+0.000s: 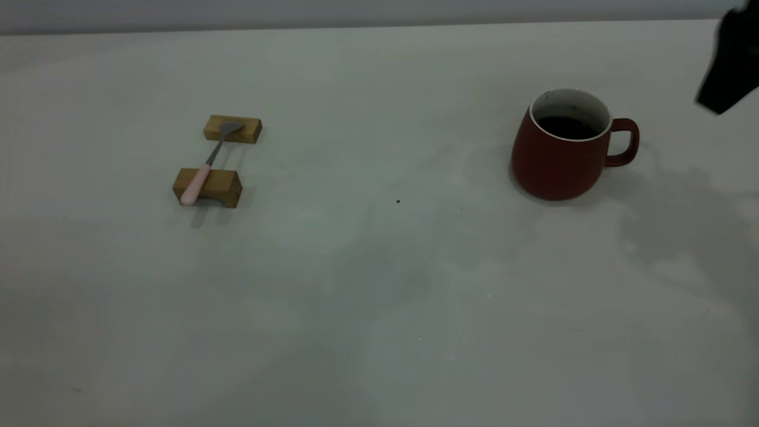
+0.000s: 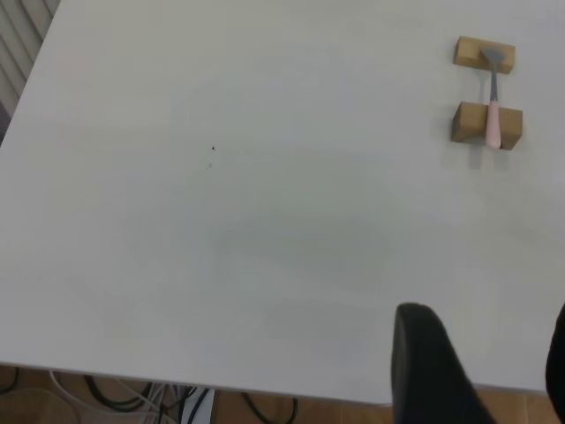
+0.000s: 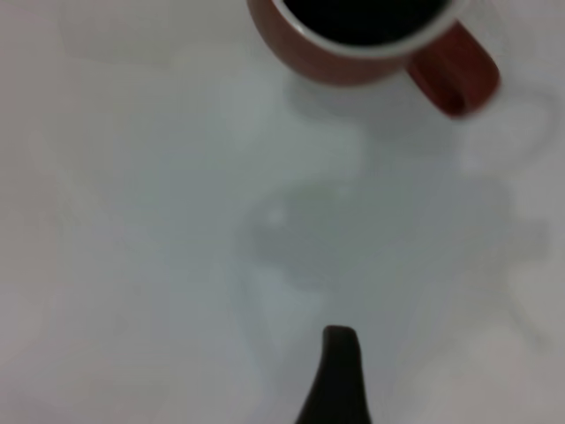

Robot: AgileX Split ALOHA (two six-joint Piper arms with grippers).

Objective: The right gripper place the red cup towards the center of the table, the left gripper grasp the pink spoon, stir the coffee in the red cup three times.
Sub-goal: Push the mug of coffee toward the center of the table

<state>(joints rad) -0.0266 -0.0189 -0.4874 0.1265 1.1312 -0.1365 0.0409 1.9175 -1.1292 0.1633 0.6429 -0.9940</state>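
Note:
The red cup [image 1: 563, 151] stands on the right part of the table [image 1: 379, 284], handle pointing right, with dark coffee [image 1: 566, 126] inside. The pink spoon [image 1: 207, 161] lies across two wooden blocks at the left. My right gripper [image 1: 728, 65] hovers at the far right edge, up and to the right of the cup and apart from it. In the right wrist view one finger [image 3: 340, 380] shows alone, well short of the cup [image 3: 353, 49]. My left gripper [image 2: 490, 353] is open over the table's edge, far from the spoon [image 2: 493, 119].
Two small wooden blocks [image 1: 233, 128] [image 1: 209, 187] carry the spoon. A tiny dark speck [image 1: 398, 201] marks the table's middle. Cables [image 2: 132, 397] hang below the table edge in the left wrist view. A grey wall runs along the table's far edge.

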